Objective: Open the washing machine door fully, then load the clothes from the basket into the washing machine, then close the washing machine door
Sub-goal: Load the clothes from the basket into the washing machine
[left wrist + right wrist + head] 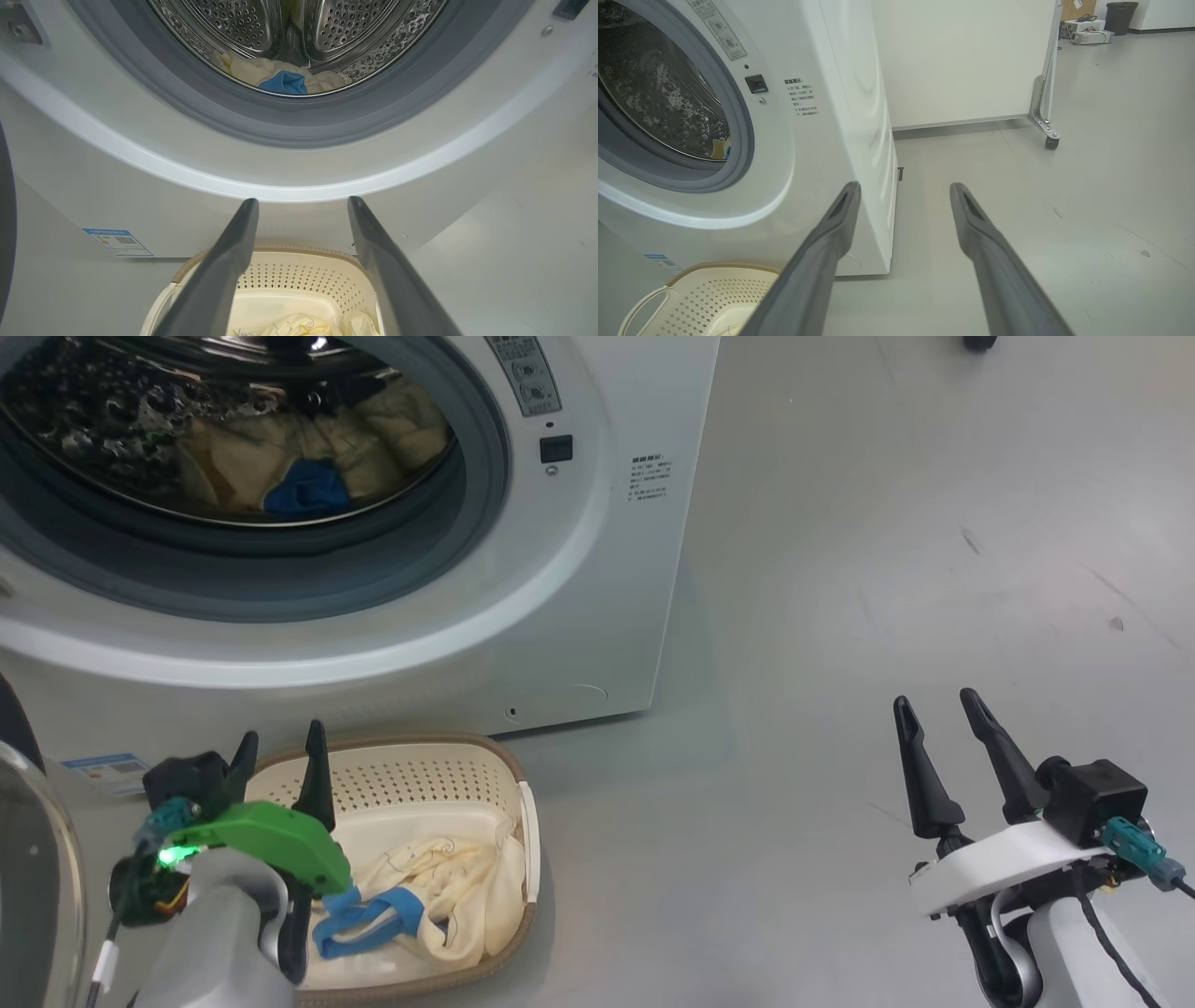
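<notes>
Grey floor (840, 569) holds the basket (411, 784) of clothes (448, 887) by the washing machine (579, 616). Left gripper (283, 730) and right gripper (934, 697) are both spread wide, empty.

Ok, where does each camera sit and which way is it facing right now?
Head view: high, looking down at the washing machine, basket and floor; left gripper and right gripper show, open.
Left wrist view: over the basket, facing the drum with clothes; own fingers.
Right wrist view: low, facing the machine's front corner and floor; own fingers.
Shared: drum and basket.
</notes>
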`<state>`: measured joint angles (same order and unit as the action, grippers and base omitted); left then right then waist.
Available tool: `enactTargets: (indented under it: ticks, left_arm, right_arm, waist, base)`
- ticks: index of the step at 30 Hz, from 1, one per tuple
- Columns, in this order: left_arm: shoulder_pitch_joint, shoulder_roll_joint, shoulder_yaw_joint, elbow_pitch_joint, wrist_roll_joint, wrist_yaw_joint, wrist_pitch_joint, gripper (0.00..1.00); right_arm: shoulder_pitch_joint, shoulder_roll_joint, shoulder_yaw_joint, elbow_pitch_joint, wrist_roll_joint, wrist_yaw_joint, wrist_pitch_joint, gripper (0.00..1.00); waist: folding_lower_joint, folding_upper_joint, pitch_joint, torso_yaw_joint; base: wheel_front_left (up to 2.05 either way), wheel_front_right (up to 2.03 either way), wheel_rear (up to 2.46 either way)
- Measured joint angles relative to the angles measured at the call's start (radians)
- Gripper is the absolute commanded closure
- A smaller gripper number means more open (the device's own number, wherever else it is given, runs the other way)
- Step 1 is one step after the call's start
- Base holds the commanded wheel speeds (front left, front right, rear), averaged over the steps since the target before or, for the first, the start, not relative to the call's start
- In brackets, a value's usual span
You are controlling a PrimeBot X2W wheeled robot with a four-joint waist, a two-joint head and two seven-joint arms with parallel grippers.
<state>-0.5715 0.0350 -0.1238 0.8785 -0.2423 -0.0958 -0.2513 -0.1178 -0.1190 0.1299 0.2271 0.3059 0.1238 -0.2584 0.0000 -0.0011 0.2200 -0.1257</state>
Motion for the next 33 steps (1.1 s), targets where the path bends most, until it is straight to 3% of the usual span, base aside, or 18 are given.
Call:
enactTargets:
  ticks: [17,33]
  left_arm:
    - [0.281,-0.002,0.027,-0.213,-0.005,0.011,0.0,0.0]
    - [0.437,-0.002,0.03,-0.374,-0.006,0.032,0.0,0.0]
  right_arm:
    - [0.121,-0.018,-0.004,0.0,-0.001,0.0,0.0,0.0]
    - [0.151,-0.026,-0.007,-0.03,-0.001,0.0,0.0,0.0]
  waist:
    - [0.0,0.0,-0.167,0.026]
    - [0.0,0.0,-0.209,0.084]
  base:
    - [0.0,0.0,0.0]
    - [0.0,0.0,0.0]
